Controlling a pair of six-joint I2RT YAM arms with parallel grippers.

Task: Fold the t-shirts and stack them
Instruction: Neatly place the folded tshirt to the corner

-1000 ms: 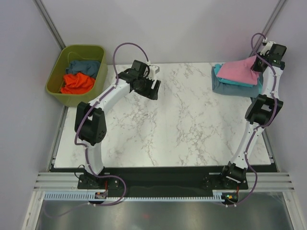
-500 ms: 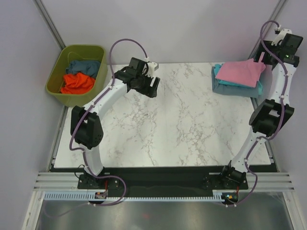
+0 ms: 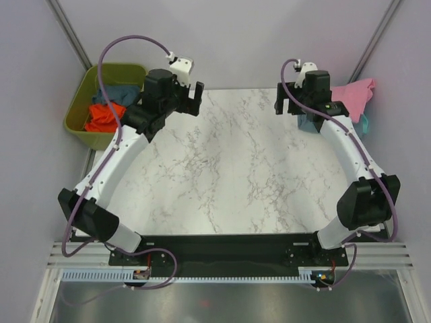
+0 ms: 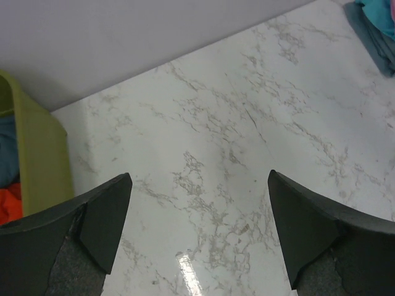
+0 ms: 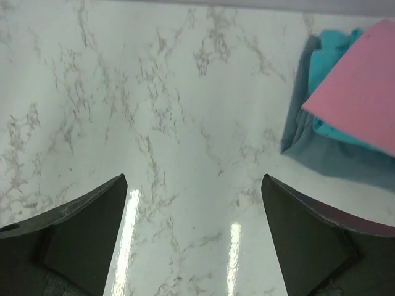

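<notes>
A light pink t-shirt (image 3: 355,94) lies folded on top of a turquoise one (image 3: 363,124) and a slate-blue one (image 3: 311,124), stacked at the table's back right. The right wrist view shows the same pile: pink (image 5: 364,92), turquoise (image 5: 327,55), slate blue (image 5: 321,154). My right gripper (image 3: 288,104) (image 5: 194,179) hovers open just left of the stack over bare marble, holding nothing. At the back left, beside the tub, my left gripper (image 3: 192,99) (image 4: 199,179) is also open and holds nothing. An orange t-shirt (image 3: 104,116) and a slate-blue one (image 3: 118,94) lie crumpled in the tub.
The olive-green plastic tub (image 3: 77,118) (image 4: 37,154) stands off the table's back-left corner. The white marble table (image 3: 229,175) spreads between the two arms. Grey walls close off the back and both sides.
The right gripper has let go of the pink t-shirt, opened and swung left off the stack. The left arm has risen toward the back left, and its jaws have opened wider.
</notes>
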